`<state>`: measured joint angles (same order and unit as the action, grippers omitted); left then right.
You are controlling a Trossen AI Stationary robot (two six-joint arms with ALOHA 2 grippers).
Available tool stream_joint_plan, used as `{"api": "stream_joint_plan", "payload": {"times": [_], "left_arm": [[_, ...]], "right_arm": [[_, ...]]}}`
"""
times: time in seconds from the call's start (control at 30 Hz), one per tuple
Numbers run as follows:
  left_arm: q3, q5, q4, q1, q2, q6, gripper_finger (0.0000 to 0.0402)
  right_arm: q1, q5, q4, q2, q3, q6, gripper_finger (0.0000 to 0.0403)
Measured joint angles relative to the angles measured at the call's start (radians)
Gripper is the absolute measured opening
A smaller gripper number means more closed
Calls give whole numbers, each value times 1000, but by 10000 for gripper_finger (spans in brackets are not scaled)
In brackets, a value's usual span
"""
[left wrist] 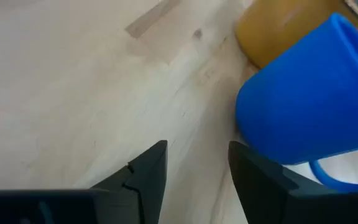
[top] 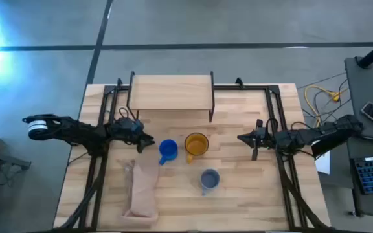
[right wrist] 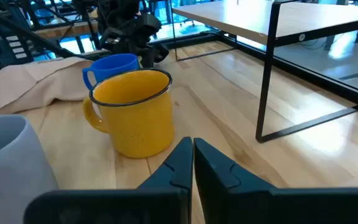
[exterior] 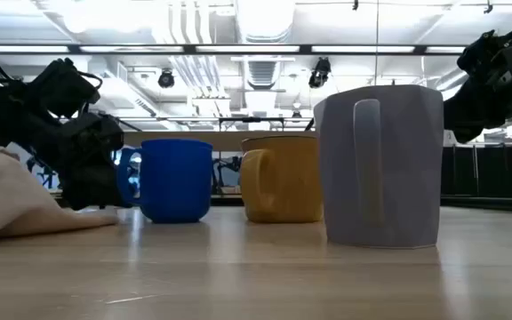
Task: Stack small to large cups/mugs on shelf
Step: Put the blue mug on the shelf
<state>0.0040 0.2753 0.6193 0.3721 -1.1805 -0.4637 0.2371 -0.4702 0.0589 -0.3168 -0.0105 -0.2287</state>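
Three mugs stand upright on the table in front of the shelf [top: 171, 92]: the bright blue mug [top: 168, 151], the yellow-orange mug [top: 196, 144] beside it, and the grey-blue mug [top: 210, 179] nearer the near edge. My left gripper [left wrist: 197, 167] is open, low over the table just left of the blue mug [left wrist: 309, 106]; one finger [left wrist: 257, 174] stands close by the mug's base, and no touch shows. My right gripper [right wrist: 192, 148] is shut, hanging right of the yellow-orange mug [right wrist: 135, 112], apart from it.
A tan cloth bag [top: 141, 188] lies on the table near the left front, just beside the blue mug. The shelf's thin black legs [right wrist: 267, 74] stand behind the mugs. Black frame rails [top: 102, 162] run along both table sides. Bare wood lies between the mugs and the right gripper.
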Motion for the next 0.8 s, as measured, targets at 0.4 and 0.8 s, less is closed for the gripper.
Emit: {"api": "stream_joint_plan", "payload": {"times": [0.4, 0.8], "left_arm": [[0, -3, 15, 0, -55, 9, 157], [20, 2, 80, 0, -59, -2, 157]], "right_arm": [[0, 0, 0, 0, 0, 0, 9], [0, 0, 0, 0, 0, 0, 9]]}}
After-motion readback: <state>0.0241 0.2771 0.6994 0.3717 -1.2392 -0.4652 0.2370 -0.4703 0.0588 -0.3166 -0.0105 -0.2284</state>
